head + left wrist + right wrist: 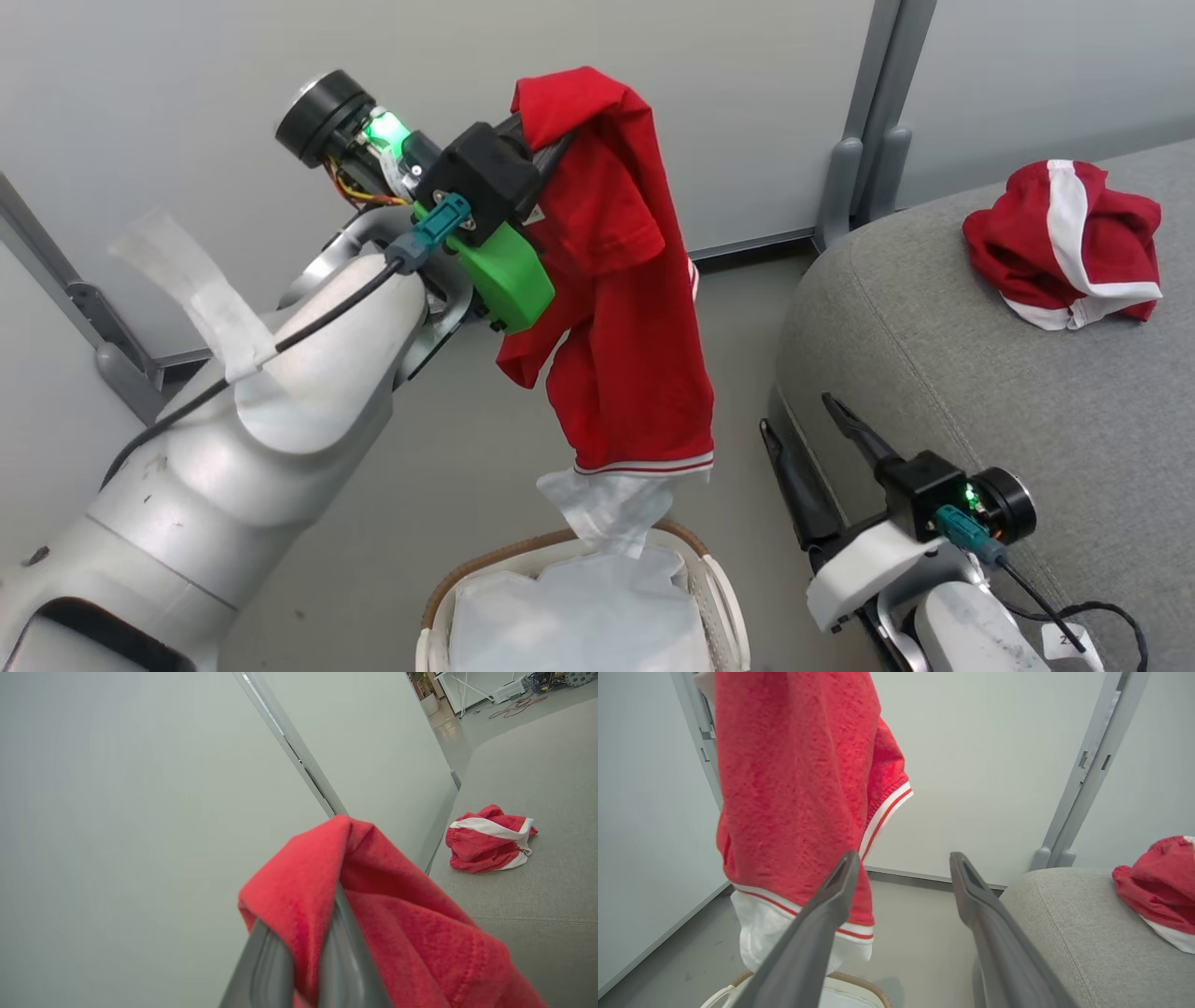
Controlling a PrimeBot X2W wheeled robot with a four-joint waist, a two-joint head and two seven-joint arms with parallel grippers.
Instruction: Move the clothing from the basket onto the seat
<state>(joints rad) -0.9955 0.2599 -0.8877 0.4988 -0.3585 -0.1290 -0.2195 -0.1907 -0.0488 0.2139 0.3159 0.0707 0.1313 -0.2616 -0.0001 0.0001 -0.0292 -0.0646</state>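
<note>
My left gripper (pixel 546 140) is raised high and shut on a red garment (pixel 635 355), which hangs down over the basket (pixel 467 574). In the left wrist view the gripper (pixel 303 914) pinches a fold of that red cloth (pixel 397 933). White cloth hangs down from the garment's striped hem towards the basket. A second red and white garment (pixel 1064 243) lies crumpled on the grey seat (pixel 934 355). Low beside the seat's front corner, my right gripper (pixel 798 415) is open and holds nothing; its wrist view looks between the fingers (pixel 831 896) at the hanging garment (pixel 794 788).
Pale partition walls with grey metal posts (pixel 864 121) close off the space behind the basket and seat. Grey floor (pixel 448 467) lies between the basket, the wall and the seat. A black cable (pixel 1092 611) trails on the seat by my right wrist.
</note>
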